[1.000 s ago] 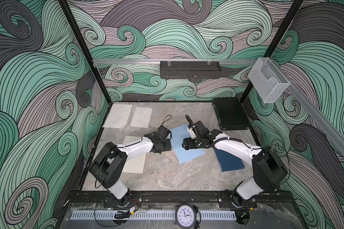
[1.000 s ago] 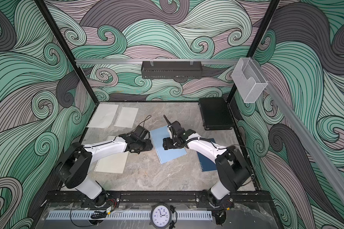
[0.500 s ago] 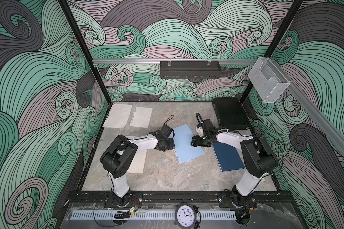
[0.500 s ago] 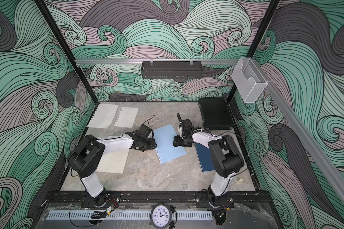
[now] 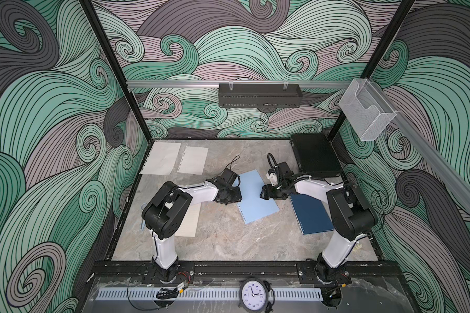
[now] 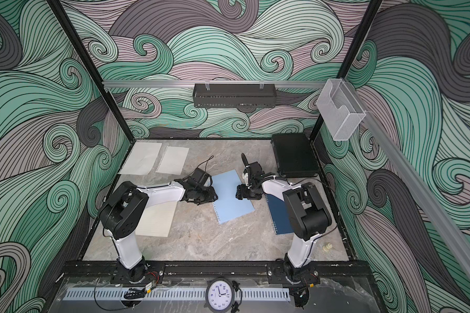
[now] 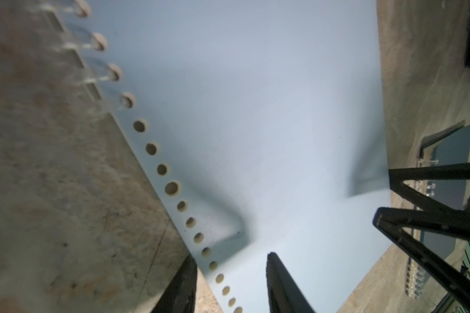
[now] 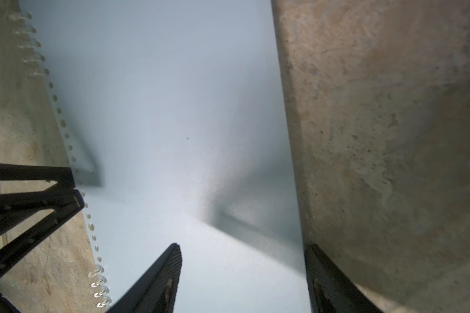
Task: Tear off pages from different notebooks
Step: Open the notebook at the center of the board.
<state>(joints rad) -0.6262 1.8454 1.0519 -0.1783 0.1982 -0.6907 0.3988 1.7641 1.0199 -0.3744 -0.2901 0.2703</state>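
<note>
Both sets of jaws have narrowed slightly. Mid-table, the left gripper (image 7: 231, 260) straddles the punched spine edge of the light blue notebook (image 5: 253, 200), gap fairly narrow; the right gripper (image 8: 242, 248) straddles its opposite free edge, spread wide

You'll see the bench (image 5: 228, 238) as matt, mottled grey stone, slightly pitted up close. The blue notebook (image 5: 255, 197) has a smooth, matt cover, and its coil (image 8: 101, 290) looks like clear glossy plastic. The pages (image 5: 162, 158) are thin matt paper. The case (image 5: 314, 154) is dull black, finely textured. The holder (image 5: 366, 113) is silvery-grey metal mesh.
</note>
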